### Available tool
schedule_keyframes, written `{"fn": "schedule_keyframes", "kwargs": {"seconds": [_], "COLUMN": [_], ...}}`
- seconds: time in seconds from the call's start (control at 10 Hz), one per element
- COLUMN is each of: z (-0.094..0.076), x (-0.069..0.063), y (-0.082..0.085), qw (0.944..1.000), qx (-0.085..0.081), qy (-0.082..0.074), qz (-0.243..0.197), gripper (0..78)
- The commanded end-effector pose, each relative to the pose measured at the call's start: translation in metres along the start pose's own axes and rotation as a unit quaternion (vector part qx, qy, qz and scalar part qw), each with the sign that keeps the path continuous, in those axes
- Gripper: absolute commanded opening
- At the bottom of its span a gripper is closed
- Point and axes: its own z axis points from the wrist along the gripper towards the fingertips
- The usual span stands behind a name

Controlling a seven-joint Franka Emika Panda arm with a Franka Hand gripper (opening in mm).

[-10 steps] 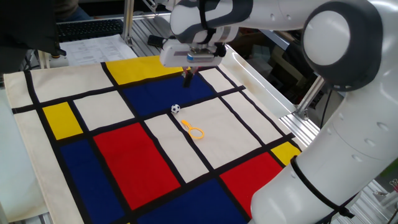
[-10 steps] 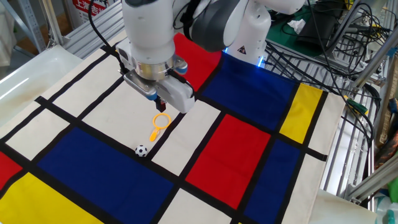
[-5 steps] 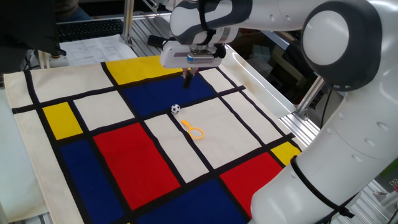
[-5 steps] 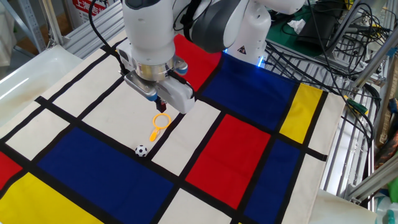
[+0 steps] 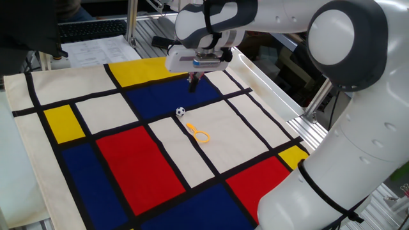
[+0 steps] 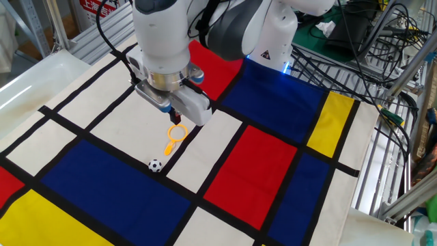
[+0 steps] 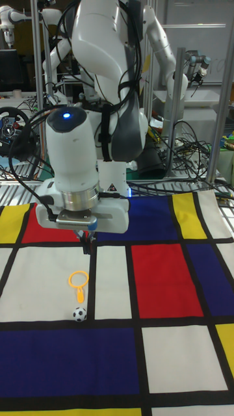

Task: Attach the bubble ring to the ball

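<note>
Yellow-orange plastic, the bubble ring [image 6: 175, 137] lies on a white tabletop panel just beside the ball [image 6: 156, 165]. Empty, the claw [image 6: 175, 117] is held above with fingers together (seemingly); the ball could be nudged rolling.

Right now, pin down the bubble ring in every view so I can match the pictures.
One fixed view: the bubble ring lies near centre on a white panel, just lower right of the ball.
The other fixed view: left of centre, loop just below the end effector.
Tall fixed view: left of centre, loop directly above the ball.
Shared landmark: the ball, just off the handle end.
</note>
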Motion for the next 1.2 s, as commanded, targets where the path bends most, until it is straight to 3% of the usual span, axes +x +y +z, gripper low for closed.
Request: {"fn": "schedule_keyframes", "kwargs": {"seconds": [0.1, 0.8, 1.2], "z": [0.023, 0.044, 0.06], "x": [-0.008, -0.004, -0.001], "y": [-0.016, -0.016, -0.017], "qw": [0.9998, 0.9994, 0.9988], "qx": [0.002, 0.004, 0.005], "qy": [-0.01, -0.016, -0.029], "qz": [-0.018, -0.03, -0.04], "gripper": [0.0, 0.0, 0.0]}}
